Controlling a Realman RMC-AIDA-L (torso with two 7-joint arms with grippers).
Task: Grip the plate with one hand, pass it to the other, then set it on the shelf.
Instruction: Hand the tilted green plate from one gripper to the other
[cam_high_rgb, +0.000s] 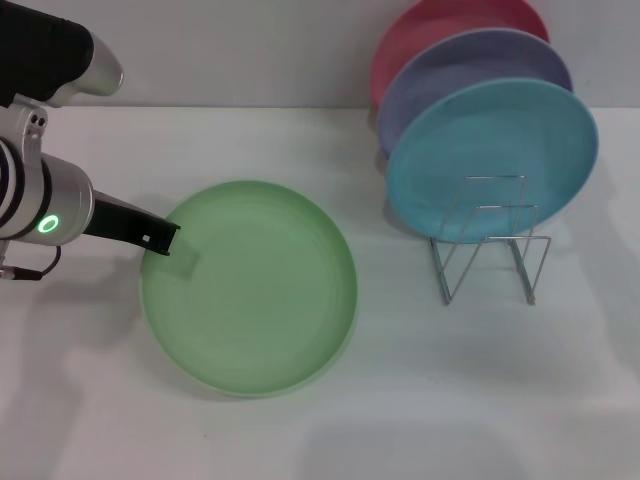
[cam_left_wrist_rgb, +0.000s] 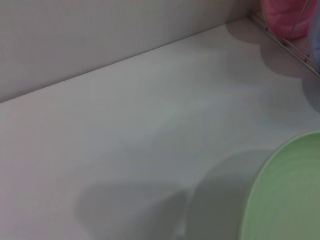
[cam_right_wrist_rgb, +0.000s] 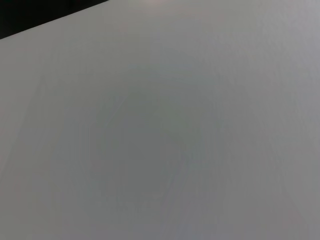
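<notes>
The plate (cam_high_rgb: 250, 287) lies flat on the table (cam_high_rgb: 480, 390), your left gripper (cam_high_rgb: 160, 240) right at its rim; closed or not, I can't tell. Lift, handover and shelf (cam_high_rgb: 488, 245) all remain.

1. A big white table (cam_high_rgb: 480, 400) fills most of the head view.
2. A plain pale wall (cam_high_rgb: 240, 50) stands at the far side of the table.
3. The wall meets the table in one straight line that runs from left to right.
4. Soft grey shadows (cam_left_wrist_rgb: 135, 210) lie on the table top.
5. The light is soft and even.
6. In the right wrist view, a dark strip (cam_right_wrist_rgb: 30, 15) shows past the edge of a pale wall.
</notes>
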